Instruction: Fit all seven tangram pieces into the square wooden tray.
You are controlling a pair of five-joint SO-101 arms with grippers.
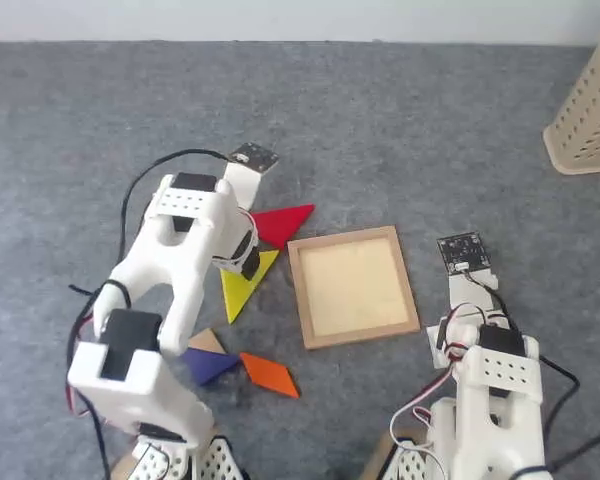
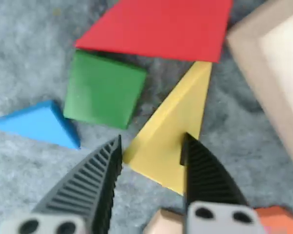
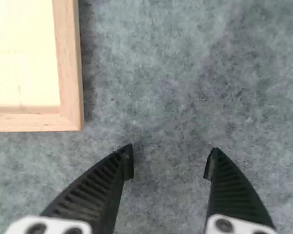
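My left gripper is open and low over the yellow triangle, one finger at its edge and the other across it. Beyond it lie the red triangle, a green square and a light blue triangle. In the high view the left arm covers part of the yellow triangle and the red triangle, just left of the square wooden tray, which holds no pieces. An orange parallelogram, a dark blue triangle and a tan piece lie nearer the arm's base. My right gripper is open over bare carpet beside the tray's corner.
Grey carpet covers the table. A perforated beige stand is at the far right edge. The right arm's base sits near the front, right of the tray. Open carpet stretches behind the tray.
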